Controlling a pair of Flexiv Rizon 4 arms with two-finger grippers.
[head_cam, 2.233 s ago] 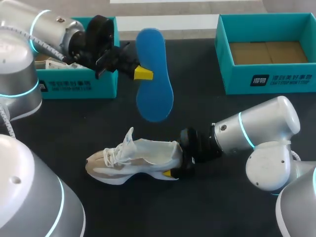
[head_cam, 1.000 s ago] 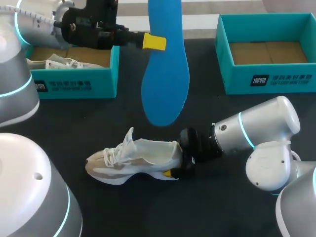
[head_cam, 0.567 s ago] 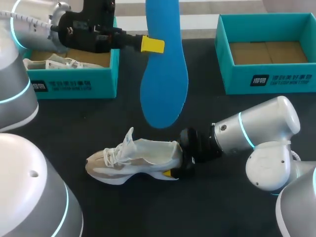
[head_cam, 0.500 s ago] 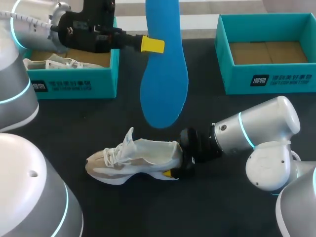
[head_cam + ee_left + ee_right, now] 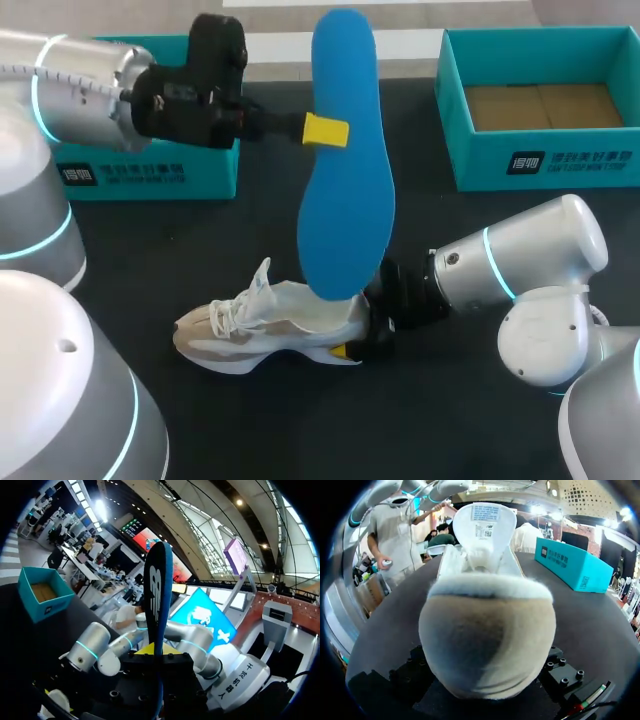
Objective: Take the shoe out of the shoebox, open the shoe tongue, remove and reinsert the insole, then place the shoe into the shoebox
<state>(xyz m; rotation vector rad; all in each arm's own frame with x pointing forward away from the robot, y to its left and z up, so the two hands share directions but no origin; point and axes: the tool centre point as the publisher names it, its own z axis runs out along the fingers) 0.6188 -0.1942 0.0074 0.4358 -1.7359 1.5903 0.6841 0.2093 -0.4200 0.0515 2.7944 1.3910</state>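
A blue insole [image 5: 345, 170] hangs upright over the table, and my left gripper [image 5: 325, 131] is shut on its edge partway down. The insole's lower tip overlaps the heel opening of the white and beige shoe [image 5: 270, 318], which stands on its sole on the dark table. In the left wrist view the insole [image 5: 157, 590] shows its dark face with a printed logo, rising from between the yellow tips of the left gripper [image 5: 157, 650]. My right gripper [image 5: 354, 326] holds the shoe's heel from the right, one yellow tip low beside the sole. The heel fills the right wrist view, the shoe [image 5: 487, 630] with its tongue lifted.
A teal shoebox [image 5: 150, 172] stands at the back left, its inside hidden by my left arm. A second teal box [image 5: 540, 160] with a bare cardboard floor stands at the back right. The dark table [image 5: 300, 430] is bare in front of the shoe.
My left gripper has carried the insole up and turned it, so its lower tip now reaches the shoe's heel opening. The right arm and the shoe have not moved.
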